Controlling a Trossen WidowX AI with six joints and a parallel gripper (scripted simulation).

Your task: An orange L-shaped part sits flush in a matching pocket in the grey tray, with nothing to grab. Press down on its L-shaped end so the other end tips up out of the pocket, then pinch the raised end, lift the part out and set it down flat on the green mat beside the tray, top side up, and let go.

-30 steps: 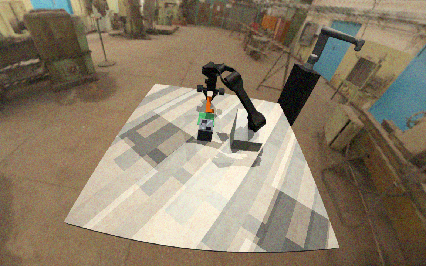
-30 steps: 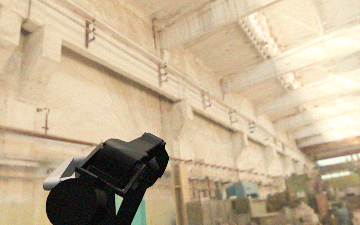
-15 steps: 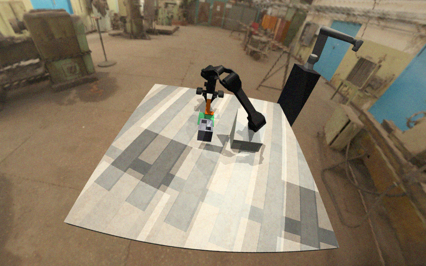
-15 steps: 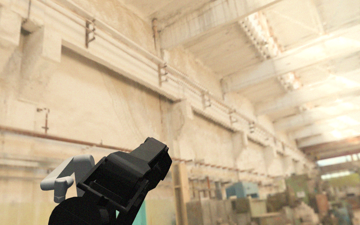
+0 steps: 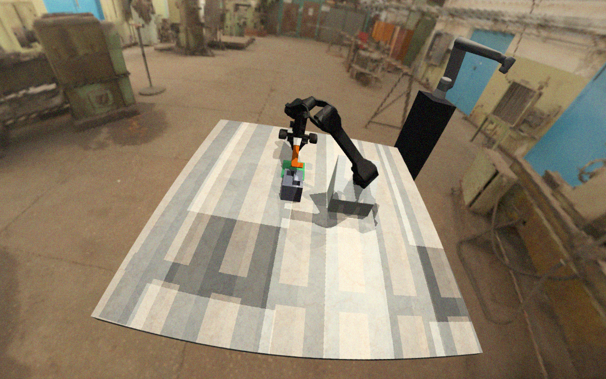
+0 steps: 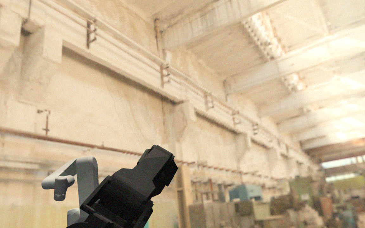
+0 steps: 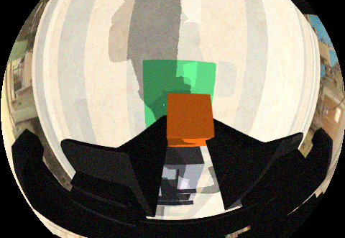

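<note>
My gripper [image 5: 298, 142] [image 7: 185, 121] is shut on the orange L-shaped part [image 5: 295, 157] [image 7: 190, 120]. The part hangs upright from the fingers, its L-shaped foot at the bottom, in the air above the tray and the mat. The grey tray [image 5: 290, 186] [image 7: 180, 176] stands on the table below, its pocket showing between my fingers in the wrist view. The green mat [image 5: 285, 165] [image 7: 163, 85] lies just beyond the tray, partly hidden by the part. The exterior view shows the arm's black body and a grey arm-like part against the wall.
The arm's base [image 5: 364, 176] stands on a pale block [image 5: 347, 186] to the right of the tray. A tall black post [image 5: 422, 129] with a camera arm stands at the table's far right edge.
</note>
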